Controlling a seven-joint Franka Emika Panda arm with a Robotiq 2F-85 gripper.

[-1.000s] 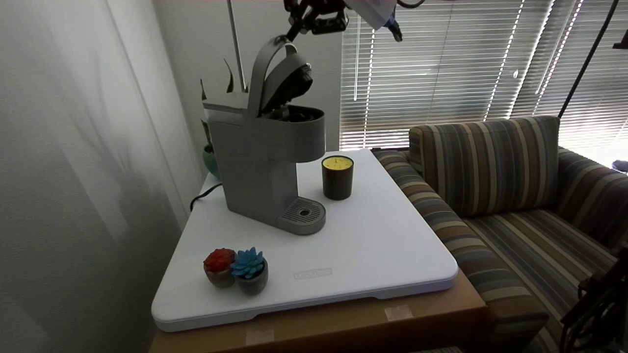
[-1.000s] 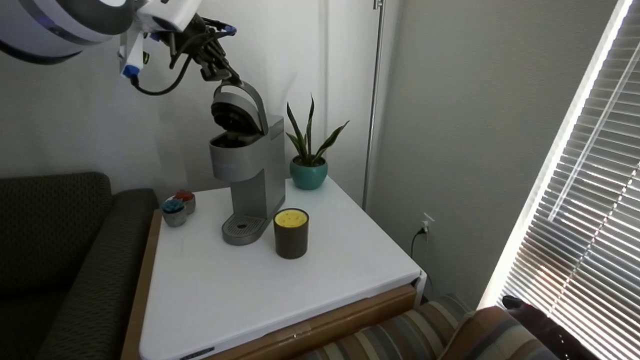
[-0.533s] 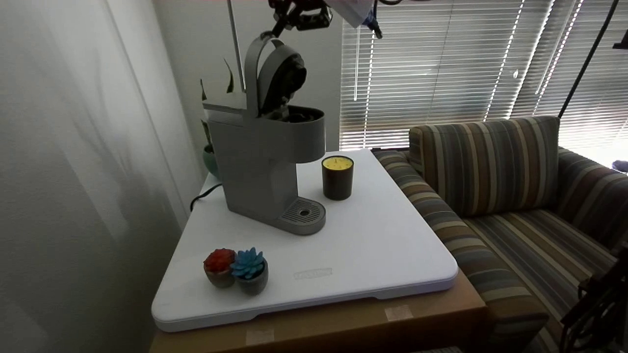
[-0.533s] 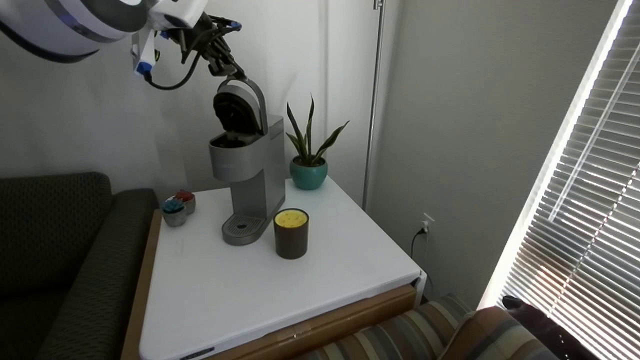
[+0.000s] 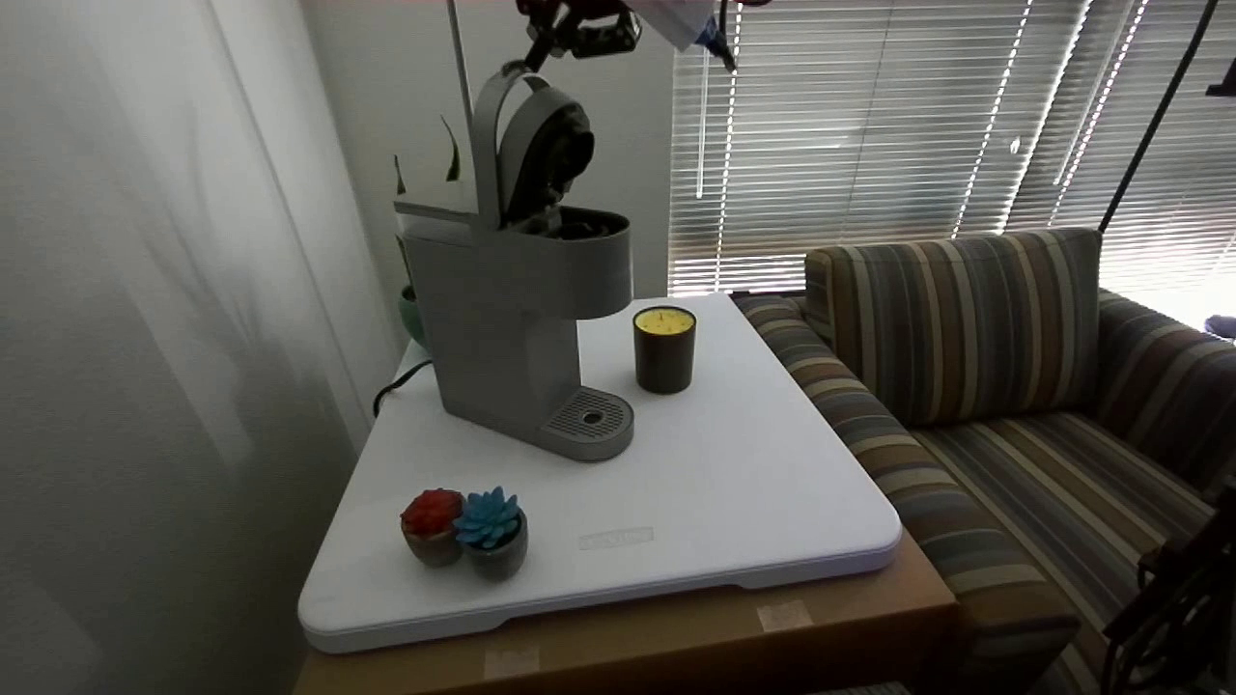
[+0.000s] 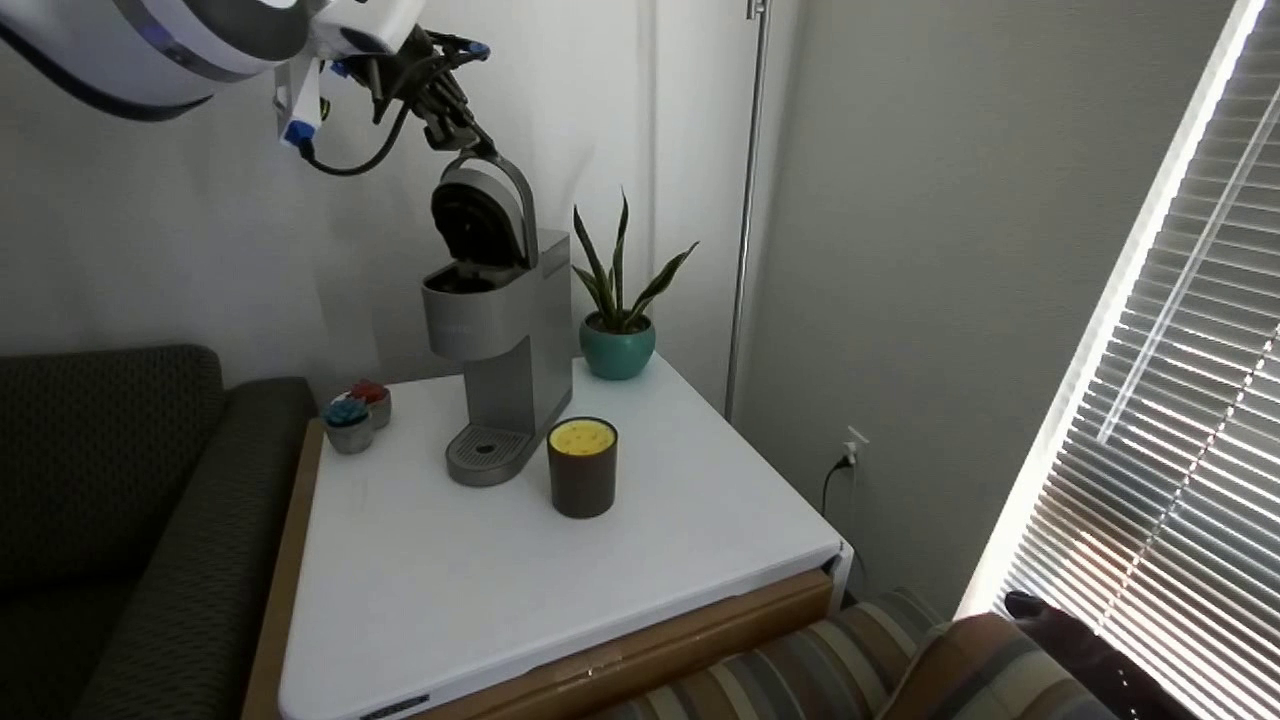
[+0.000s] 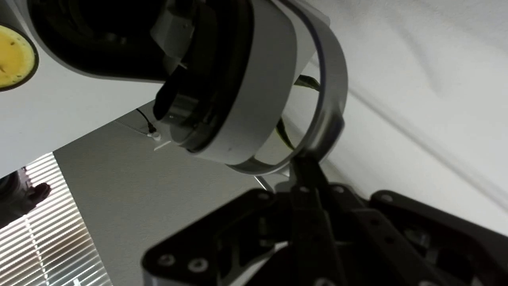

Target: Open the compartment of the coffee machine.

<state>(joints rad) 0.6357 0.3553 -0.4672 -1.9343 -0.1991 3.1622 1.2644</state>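
Observation:
The grey coffee machine (image 5: 502,328) stands upright on the white table and also shows in an exterior view (image 6: 550,320). Its compartment lid (image 5: 527,140) is raised steeply and tilted back, with its dark underside facing forward. The lid also shows in the wrist view (image 7: 270,79). A curved grey handle (image 5: 483,145) arches above the lid; it shows in the wrist view too (image 7: 335,75). My gripper (image 7: 306,162) has its fingers together, with the tips against the top of the handle. It shows above the handle in an exterior view (image 6: 484,150). The exact contact is dark.
A yellow-and-black cup (image 6: 582,480) stands beside the drip base. A green-potted plant (image 6: 617,345) is behind the machine. Two small succulents (image 5: 491,531) sit on the near side of the white table (image 5: 724,483). A striped armchair (image 5: 956,328) adjoins the table.
My gripper has moved toward the machine's rear and the lid and handle have swung further up and back. The machine has slid slightly backward on the table.

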